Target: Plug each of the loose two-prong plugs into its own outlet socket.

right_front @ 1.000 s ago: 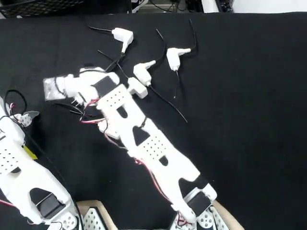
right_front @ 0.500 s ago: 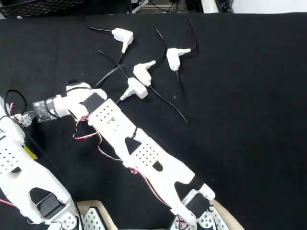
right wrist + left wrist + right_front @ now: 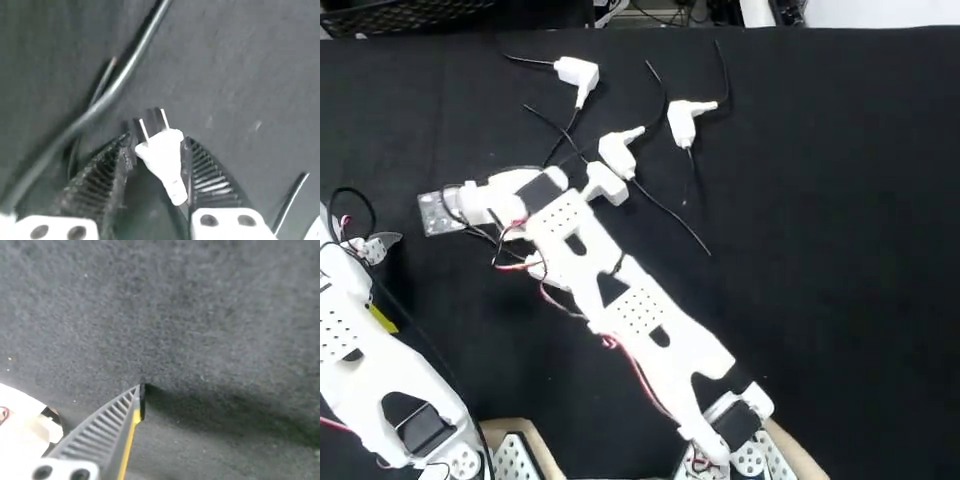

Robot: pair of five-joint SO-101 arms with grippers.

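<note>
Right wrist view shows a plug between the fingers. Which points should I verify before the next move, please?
1. The plug is gripped by the right gripper: ok, a finger presses each side.
2. Both prongs are free beyond the fingertips: ok.
3. A socket is ahead of the prongs: not ok, a black cable and bare mat lie there.
4. Whether the nearest white connector is a free socket: cannot tell.
5. The left gripper is apart from the right arm: ok in the high view.
</note>
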